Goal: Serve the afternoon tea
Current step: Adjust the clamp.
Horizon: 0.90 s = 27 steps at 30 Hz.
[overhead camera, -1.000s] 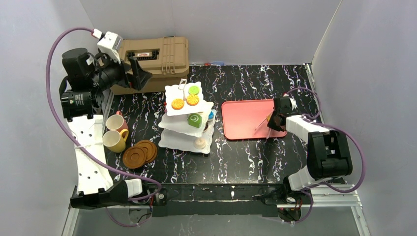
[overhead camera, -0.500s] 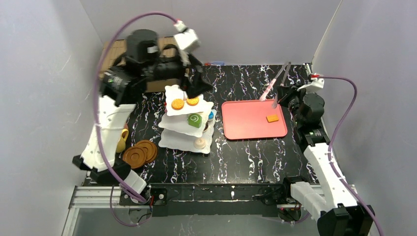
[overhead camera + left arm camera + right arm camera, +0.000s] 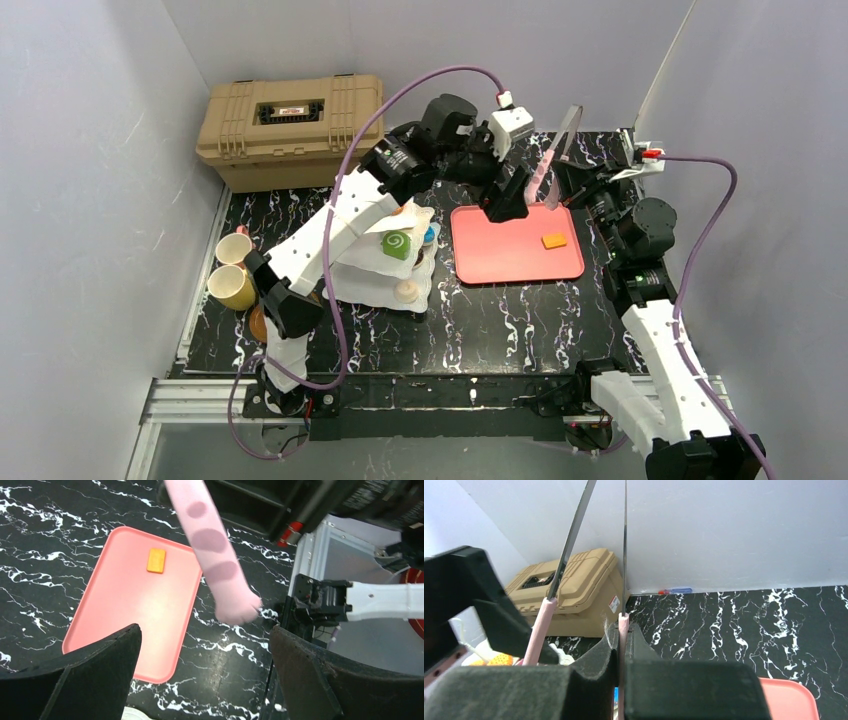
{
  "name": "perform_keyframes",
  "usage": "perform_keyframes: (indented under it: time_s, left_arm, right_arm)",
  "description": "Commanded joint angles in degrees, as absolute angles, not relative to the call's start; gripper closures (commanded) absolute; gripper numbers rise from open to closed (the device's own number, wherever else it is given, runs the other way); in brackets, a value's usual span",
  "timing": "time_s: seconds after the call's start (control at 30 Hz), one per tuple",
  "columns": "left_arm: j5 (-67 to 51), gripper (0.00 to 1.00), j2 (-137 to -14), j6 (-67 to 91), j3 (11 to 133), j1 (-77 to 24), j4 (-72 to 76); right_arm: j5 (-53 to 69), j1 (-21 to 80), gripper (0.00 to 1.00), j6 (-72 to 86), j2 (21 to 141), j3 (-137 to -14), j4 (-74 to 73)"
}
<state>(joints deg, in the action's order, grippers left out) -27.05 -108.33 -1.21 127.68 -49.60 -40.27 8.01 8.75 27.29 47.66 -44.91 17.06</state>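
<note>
The left hand [image 3: 508,200] is spread wide and holds nothing, reaching across the tiered stand [image 3: 350,285] to hover above the far left part of the pink tray [image 3: 500,258]. In the left wrist view, the paw-shaped pink tip of a pair of tongs [image 3: 548,172] hangs in the gap between its fingers without touching either. The tongs stand nearly upright, hinge end tilted up toward the back wall. The right hand [image 3: 621,655] is pressed together on one pink leg, just beside the tray's far right corner. A small orange pastry [image 3: 554,240] lies flat on the right half of the tray, nearward from both hands. The right hand looks slightly farther back. Two cups [image 3: 230,270] sit at the counter's [image 3: 500,320] left edge.
</note>
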Motion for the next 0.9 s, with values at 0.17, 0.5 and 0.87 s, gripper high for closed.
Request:
perform_keyframes:
  time_s: [0.17, 0.5, 0.87]
  left_arm:
    - [-24.8, 0.06, -107.57, 2.64, 127.9, -50.8, -28.65]
    - [-27.07, 0.39, -108.85, 0.69, 126.01, -50.85, -27.03]
    - [-27.91, 0.44, -106.85, -3.45, 121.04, -50.27, -27.27]
  right_arm:
    - [9.82, 9.23, 0.99, 27.18, 45.36, -47.03, 22.13]
    - [10.32, 10.11, 0.98, 28.35, 46.95, -47.23, 22.11]
    - [10.61, 10.19, 0.91, 29.36, 48.16, -47.65, 21.49]
